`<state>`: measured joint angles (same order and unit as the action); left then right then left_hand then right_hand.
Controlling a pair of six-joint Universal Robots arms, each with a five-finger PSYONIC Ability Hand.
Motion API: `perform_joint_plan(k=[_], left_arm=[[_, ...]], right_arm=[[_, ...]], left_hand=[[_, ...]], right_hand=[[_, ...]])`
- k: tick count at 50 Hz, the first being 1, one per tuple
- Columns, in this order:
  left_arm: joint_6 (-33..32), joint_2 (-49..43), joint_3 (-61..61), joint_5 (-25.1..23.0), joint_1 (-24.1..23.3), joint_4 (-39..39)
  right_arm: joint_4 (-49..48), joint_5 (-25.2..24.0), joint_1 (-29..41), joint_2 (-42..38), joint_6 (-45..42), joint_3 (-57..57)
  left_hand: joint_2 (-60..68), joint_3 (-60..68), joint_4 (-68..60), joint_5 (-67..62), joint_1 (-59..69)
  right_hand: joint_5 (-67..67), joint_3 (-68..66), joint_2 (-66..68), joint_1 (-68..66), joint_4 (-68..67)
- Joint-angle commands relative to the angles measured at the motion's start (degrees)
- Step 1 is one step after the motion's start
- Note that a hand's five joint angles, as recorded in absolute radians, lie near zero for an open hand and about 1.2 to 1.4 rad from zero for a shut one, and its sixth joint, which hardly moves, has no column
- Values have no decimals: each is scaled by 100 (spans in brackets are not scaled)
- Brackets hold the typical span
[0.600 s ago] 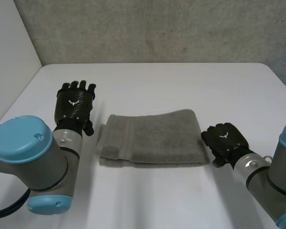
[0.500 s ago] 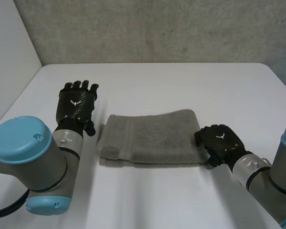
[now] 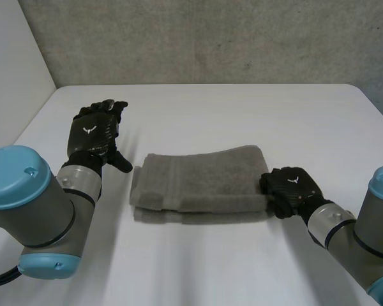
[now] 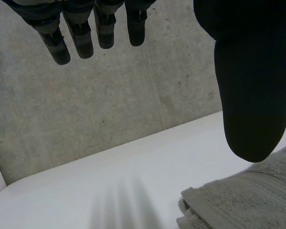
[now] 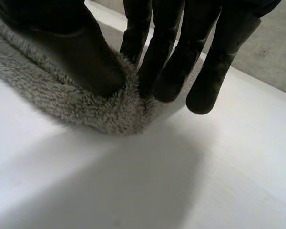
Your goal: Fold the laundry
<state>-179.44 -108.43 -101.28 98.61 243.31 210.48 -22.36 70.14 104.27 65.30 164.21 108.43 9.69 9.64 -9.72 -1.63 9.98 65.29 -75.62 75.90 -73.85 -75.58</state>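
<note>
Backdrop: rough grey concrete wall [image 3: 210,38] behind the desk; a plain pale panel meets it at the robot's left

Desk: white desk [image 3: 242,115] with rounded far corners; it carries one cloth

Arms: left arm [image 3: 25,210] and right arm [image 3: 370,236] reach in from the near edge, one on each side of the cloth; both have grey joints and light-blue caps

Towel: grey terry towel [image 3: 204,182] folded into a long band, lying flat across the middle of the desk between the two hands; stacked layers show at its left end, where a small flap is turned over; a woven stripe runs near that end; the top layer's near edge sits a little back from the layer beneath

Left robot hand: left robot hand [image 3: 92,134] held just beside the towel's left end, apart from the cloth; in its wrist view its fingers [image 4: 56,45] are straight and spread and its thumb [image 4: 250,95] stands well away from them, so the hand is apart and holds nothing; the towel's corner [image 4: 248,200] lies under the thumb

Right robot hand: right robot hand [image 3: 290,188] at the towel's right short edge, near its front corner; in its wrist view its thumb [image 5: 71,52] presses down on the pile while its fingers [image 5: 167,52] close in from the other side; the cloth [image 5: 86,105] bunches up between them, so the hand is clamped on the towel's edge
</note>
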Motion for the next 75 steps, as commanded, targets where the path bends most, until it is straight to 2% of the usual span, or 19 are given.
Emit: perform_joint_plan(k=[1, 6, 11, 14, 16, 17, 21, 24, 31, 32, 33, 34, 35, 37, 47, 52, 57, 65, 75], left_arm=[[-30, 6, -6, 0, -3, 1], [-12, 41, 3, 17, -3, 1], [-12, 147, -6, 17, 85, 1], [-12, 191, -32, 17, 112, 1], [-12, 200, -32, 9, 103, 1], [-12, 191, -32, 9, 103, 1], [-12, 199, -50, 17, 103, 1], [-21, 200, -85, 0, 94, 1], [-39, 200, -120, -9, 24, 19], [-47, 182, -120, 0, 15, 28], [-48, 182, -120, 0, 15, 28], [-65, 173, -120, -9, 15, 28], [-74, 173, -120, -9, -20, 28], [-74, 173, -103, -9, -73, 28], [-30, 112, 363, -193, -495, -174], [14, -440, 1222, -255, -1126, -1095], [101, -1125, 1899, -229, -1557, -1772], [505, -2128, 2463, -211, -1743, -2275], [708, -2235, 2472, -167, -1761, -2293]], right_arm=[[83, 545, -399, 413, -38, 3], [127, 800, -627, 1160, -469, 3], [355, 844, -574, 1380, -1787, -243], [487, 888, -135, 1319, -2613, -595], [478, 818, 1089, 960, -2972, -971], [478, 817, 1095, 958, -2974, -972], [592, 791, 2376, 345, -3306, -1131], [654, 756, 2790, 107, -3649, -868], [540, 492, 2897, 114, -4151, -322], [461, 405, 2889, 219, -4082, -270], [356, 404, 2880, 403, -3968, -226], [355, 404, 2880, 404, -3967, -225], [216, 439, 2828, 587, -3767, -199], [67, 483, 2679, 772, -3495, -147], [-207, 650, 1324, 1635, -1198, -261], [563, 528, 771, 1391, 65, -804], [1355, 431, 744, 670, 374, -1375], [2191, 308, 709, -323, 393, -1965], [2245, 316, 700, -343, 322, -2062]], left_hand=[[52, 58, -50, 142, 24], [52, 58, -50, 142, 24], [52, 58, -50, 142, 24], [52, 58, -50, 142, 24], [52, 58, -50, 142, 24], [52, 58, -50, 142, 24], [52, 58, -50, 142, 24], [52, 58, -50, 142, 24], [52, 58, -50, 142, 24], [52, 58, -50, 142, 24], [52, 58, -50, 142, 24], [52, 58, -50, 142, 24], [52, 58, -50, 142, 24], [52, 58, -50, 142, 24], [52, 58, -50, 142, 24], [52, 58, -50, 142, 24], [52, 58, -50, 142, 24], [69, 75, -66, 125, 40], [69, 75, -66, 125, 40]], right_hand=[[471, -438, 410, -615, -442], [471, -438, 410, -615, -442], [471, -438, 410, -615, -442], [471, -438, 410, -615, -442], [471, -438, 410, -615, -442], [471, -438, 410, -615, -442], [471, -438, 410, -615, -442], [471, -438, 410, -615, -442], [471, -438, 410, -615, -442], [471, -438, 410, -615, -442], [-2071, 2104, -2132, 1927, 2100], [-2096, 2129, -2158, 1952, 2126], [-5727, 5760, -5788, 5583, 5756], [-6529, 6562, -6590, 6385, 6558], [-6529, 6562, -6590, 6385, 6558], [-6529, 6562, -6590, 6385, 6558], [-6529, 6562, -6590, 6385, 6558], [-6529, 6562, -6590, 6385, 6558], [-6529, 6562, -6590, 6385, 6558]])
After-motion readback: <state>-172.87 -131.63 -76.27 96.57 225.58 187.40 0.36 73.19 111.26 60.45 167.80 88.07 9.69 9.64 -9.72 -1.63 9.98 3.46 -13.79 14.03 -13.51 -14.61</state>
